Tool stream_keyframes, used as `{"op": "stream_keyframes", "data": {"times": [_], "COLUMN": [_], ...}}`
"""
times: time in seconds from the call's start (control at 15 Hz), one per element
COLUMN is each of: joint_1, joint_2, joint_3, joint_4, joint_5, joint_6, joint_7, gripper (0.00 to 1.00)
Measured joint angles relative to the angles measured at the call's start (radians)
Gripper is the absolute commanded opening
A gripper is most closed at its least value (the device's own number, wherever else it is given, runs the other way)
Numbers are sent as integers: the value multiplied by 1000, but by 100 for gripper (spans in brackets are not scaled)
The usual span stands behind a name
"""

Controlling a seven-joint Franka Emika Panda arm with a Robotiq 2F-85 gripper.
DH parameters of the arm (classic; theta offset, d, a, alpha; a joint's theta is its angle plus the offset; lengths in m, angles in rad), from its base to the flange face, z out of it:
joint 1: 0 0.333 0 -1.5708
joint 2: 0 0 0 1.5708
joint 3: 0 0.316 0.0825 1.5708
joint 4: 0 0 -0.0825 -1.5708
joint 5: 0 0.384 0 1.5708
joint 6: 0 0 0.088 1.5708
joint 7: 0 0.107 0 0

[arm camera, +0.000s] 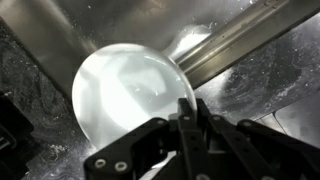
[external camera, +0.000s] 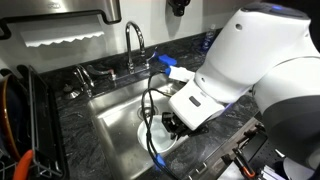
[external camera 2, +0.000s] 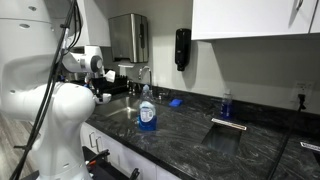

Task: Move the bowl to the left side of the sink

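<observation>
Plainly, the bowl [arm camera: 125, 95] is round, white.

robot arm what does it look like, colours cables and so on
The arm has smooth, rounded white shells with dark grey bands at the joints. Black cables loop loosely alongside it. The gripper is black and angular, with visible screw holes.

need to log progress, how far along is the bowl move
Nothing looks finished yet: the bowl is held up above the sink, near its edge beneath the arm. In hand: the gripper is down at the bowl's rim, fingers close together, gripping it. Left: carrying the bowl to the sink's left side and releasing it.
</observation>
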Motion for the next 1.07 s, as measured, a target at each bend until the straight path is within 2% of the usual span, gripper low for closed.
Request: {"op": "stream_keyframes", "data": {"times": [0.47, 1.07], "joint_1": [72, 84], "joint_2": [2, 120], "joint_3": [22, 22], "joint_4": [-49, -75], "joint_5": [-55, -43], "joint_6": [18, 192], "joint_7": [4, -3], "gripper": [2, 2]}}
